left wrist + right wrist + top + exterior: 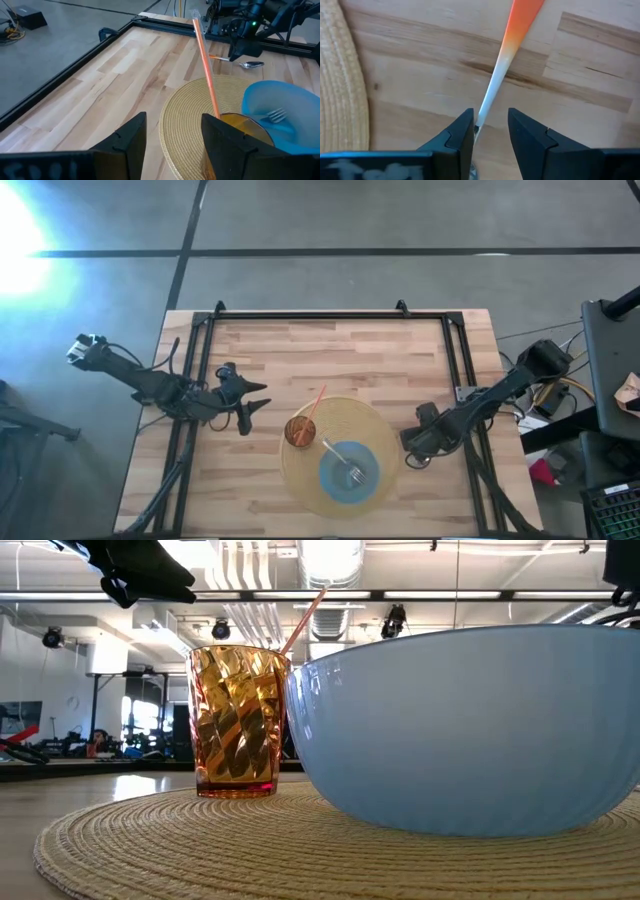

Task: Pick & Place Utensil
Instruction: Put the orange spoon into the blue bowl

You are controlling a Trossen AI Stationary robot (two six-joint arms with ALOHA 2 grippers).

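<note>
**Right claw down at the spoon beside the mat**

On the wooden table (pixel 300 350) lies a round woven mat (pixel 300 480). On it stand an amber cup (pixel 300 431) with an orange straw (pixel 314 405) leaning toward 1 o'clock, and, at the cup's 4 o'clock, a blue bowl (pixel 335 477) holding a fork (pixel 346 467).

The spoon (pixel 247 64), with its orange-and-white handle (pixel 506 55), lies on the bare wood just off the mat at 3 o'clock. The right gripper (pixel 414 455) is lowered there, its fingers (pixel 456 135) parted slightly on either side of the handle.

The left gripper (pixel 255 404) hovers off the mat's 10 o'clock, fingers (pixel 125 142) apart, holding nothing.
</note>
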